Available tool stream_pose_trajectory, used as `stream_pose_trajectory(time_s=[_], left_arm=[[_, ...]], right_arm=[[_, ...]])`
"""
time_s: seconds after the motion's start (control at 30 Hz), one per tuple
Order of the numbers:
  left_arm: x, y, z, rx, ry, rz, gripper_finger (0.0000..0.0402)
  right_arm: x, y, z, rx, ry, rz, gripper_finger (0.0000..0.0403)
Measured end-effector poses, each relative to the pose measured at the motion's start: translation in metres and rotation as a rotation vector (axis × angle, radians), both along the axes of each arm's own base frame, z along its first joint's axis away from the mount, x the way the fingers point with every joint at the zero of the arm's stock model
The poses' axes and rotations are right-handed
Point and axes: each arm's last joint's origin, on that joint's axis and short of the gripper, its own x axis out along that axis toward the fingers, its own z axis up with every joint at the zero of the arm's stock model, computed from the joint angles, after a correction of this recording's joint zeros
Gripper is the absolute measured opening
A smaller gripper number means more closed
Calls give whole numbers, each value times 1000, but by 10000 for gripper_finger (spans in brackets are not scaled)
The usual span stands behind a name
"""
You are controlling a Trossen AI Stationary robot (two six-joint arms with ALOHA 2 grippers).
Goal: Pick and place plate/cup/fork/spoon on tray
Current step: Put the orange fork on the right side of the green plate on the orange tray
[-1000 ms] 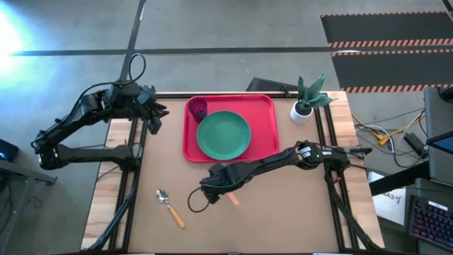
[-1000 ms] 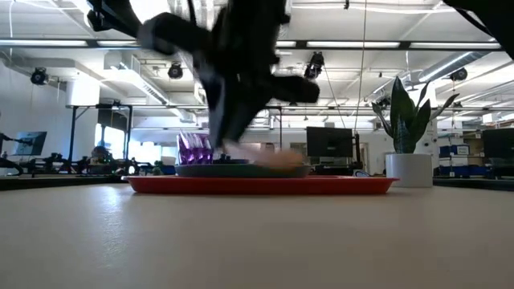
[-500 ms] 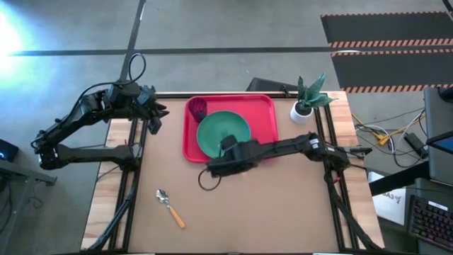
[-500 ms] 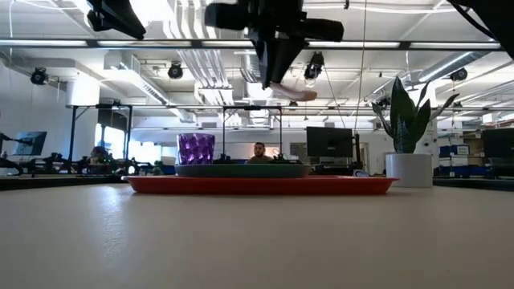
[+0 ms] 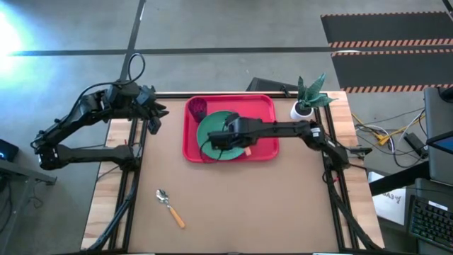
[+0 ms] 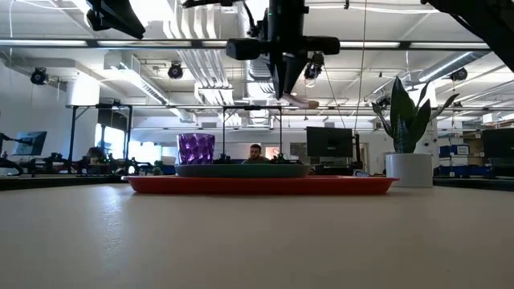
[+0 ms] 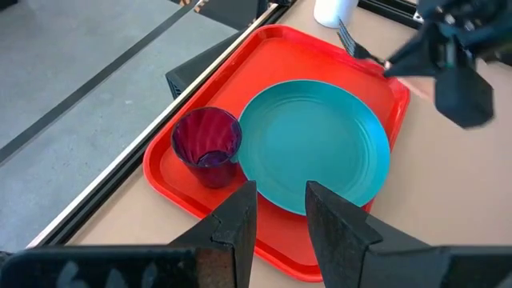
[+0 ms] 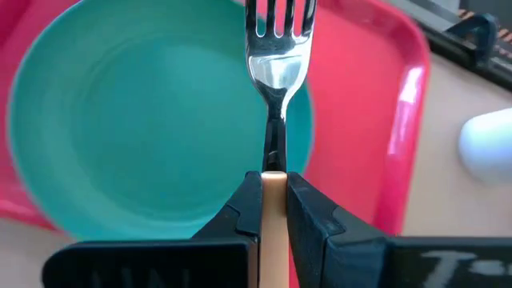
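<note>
The red tray lies at the table's far middle, with the teal plate and the purple cup on it. My right gripper hangs above the plate, shut on the fork; it also shows in the low view. The spoon lies flat on the table at the near left. My left gripper is open and empty, off the tray's left side at the table's far left. My right gripper pinches the fork's light orange handle between its two fingers. The fork lies along the fingers, and its silver tines stick out ahead of them. The fork is lifted clear above the plate and the tray.
A small white pot with a green plant stands to the right of the tray at the far edge. Bare brown table stretches from the tray to the near edge. A person shows far off in the room.
My right gripper has risen from the middle of the table with the fork and gone toward the far edge. It now hangs over the plate, and the fork is lifted clear of the table.
</note>
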Motion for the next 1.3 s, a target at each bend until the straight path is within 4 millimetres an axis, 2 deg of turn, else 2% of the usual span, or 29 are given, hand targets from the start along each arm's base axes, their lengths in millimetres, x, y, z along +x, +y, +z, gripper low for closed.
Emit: stream_pose_trajectory(time_s=[0.13,0.23,0.33,0.47,0.6,0.73,0.93,1.07,1.3], left_arm=[[-2,-1,1,3,-6,0,90],[-3,-2,1,6,-11,0,90],[-4,-2,2,7,-14,0,90],[-3,-2,2,8,-15,0,90],[-2,-1,2,8,-16,0,90],[-1,0,1,7,-14,1,90],[-1,-1,1,5,-14,2,90],[-1,-1,1,4,-13,2,90],[-2,-1,1,5,-10,1,90]], right_arm=[[-17,-18,11,-23,12,-30,21],[-39,-27,23,-25,6,-71,21],[-66,-31,31,-26,-7,-127,21],[-95,-28,29,-21,-52,-201,21],[-108,-24,13,-9,-154,-228,21],[-114,-23,-12,16,-219,-254,21],[-125,-28,-48,87,-188,-344,21],[-131,-34,-64,115,-178,-393,21],[-129,-49,-84,131,-250,-364,21]])
